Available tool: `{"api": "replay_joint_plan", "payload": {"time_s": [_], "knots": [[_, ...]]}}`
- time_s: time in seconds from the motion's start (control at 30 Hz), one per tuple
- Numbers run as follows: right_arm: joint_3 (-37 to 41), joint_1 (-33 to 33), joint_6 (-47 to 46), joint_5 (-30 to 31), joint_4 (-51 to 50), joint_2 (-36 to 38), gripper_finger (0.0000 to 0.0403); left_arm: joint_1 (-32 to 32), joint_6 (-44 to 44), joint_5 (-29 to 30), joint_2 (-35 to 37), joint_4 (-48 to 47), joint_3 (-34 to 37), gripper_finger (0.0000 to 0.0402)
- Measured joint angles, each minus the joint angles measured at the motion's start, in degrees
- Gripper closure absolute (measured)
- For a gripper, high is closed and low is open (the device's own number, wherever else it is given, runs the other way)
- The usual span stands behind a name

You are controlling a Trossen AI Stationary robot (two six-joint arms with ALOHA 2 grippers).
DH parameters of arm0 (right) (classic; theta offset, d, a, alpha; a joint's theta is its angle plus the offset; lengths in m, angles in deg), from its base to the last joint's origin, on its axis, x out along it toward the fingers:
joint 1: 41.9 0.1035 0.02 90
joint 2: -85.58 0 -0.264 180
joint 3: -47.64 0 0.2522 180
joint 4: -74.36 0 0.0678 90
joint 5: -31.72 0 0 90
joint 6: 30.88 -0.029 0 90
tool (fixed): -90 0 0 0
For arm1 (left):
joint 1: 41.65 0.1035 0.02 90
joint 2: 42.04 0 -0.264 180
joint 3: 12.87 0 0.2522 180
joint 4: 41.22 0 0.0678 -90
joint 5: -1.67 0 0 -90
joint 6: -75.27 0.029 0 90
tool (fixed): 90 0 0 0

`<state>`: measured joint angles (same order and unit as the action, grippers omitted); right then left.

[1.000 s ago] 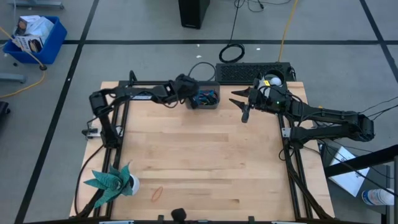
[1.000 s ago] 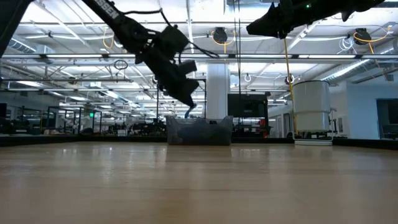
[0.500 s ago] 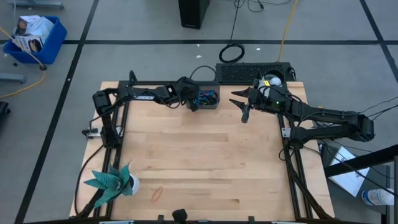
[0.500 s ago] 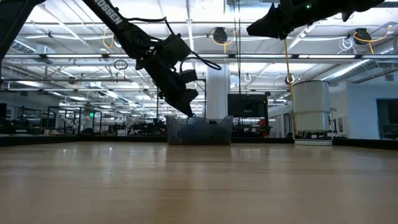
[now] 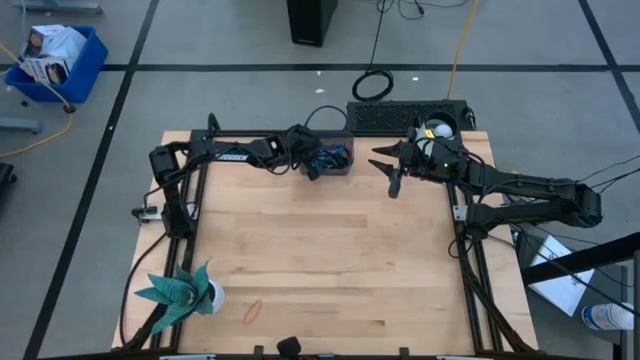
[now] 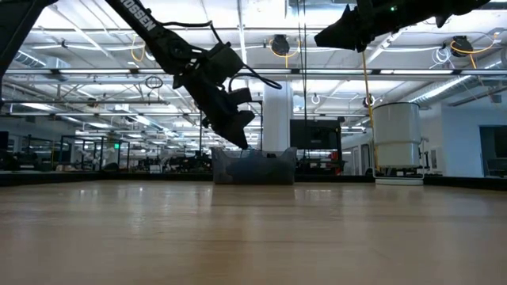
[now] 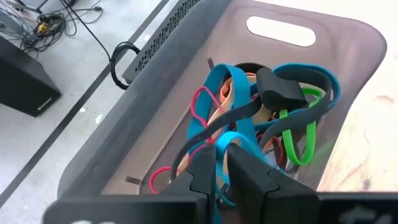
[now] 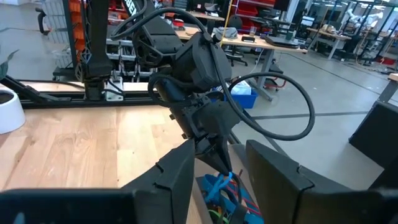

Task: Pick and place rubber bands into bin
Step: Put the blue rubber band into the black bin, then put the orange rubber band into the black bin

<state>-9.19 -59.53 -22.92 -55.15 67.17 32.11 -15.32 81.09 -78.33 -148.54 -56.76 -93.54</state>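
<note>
The pale wooden table (image 5: pixel 320 260) carries the small dark grey translucent rectangular plastic bin (image 5: pixel 327 155) at its far edge, where it has stayed through the last second. Above the table's far right side, the right arm's gripper (image 5: pixel 388 163) has not moved since the earlier frames; it hangs in the air well apart from the bin with its two fingers partly open and nothing between them. The left arm's gripper (image 5: pixel 311 170) has changed most: a second ago it hovered just above the bin, and it has since dipped into the bin, with almost no further shift in the last half second. Its fingers (image 7: pixel 245 174) are just opening at a blue band in the tangled pile of blue, red, green, black and orange rubber bands (image 7: pixel 261 118) inside the bin. A single orange rubber band (image 5: pixel 253 311) lies alone near the table's front edge, unmoved.
</note>
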Motion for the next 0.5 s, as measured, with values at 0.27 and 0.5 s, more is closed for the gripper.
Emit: {"api": "replay_joint_plan", "payload": {"time_s": [0.27,0.5], "knots": [[0.0,0.0,0.0,-0.2,0.0,0.0,0.0261,0.0,-0.1,0.0,0.0,0.0,0.0,0.034],[0.0,0.0,0.0,-0.2,-0.1,0.0,0.0261,0.0,-0.1,0.1,0.0,-0.1,0.0,0.0339]]}}
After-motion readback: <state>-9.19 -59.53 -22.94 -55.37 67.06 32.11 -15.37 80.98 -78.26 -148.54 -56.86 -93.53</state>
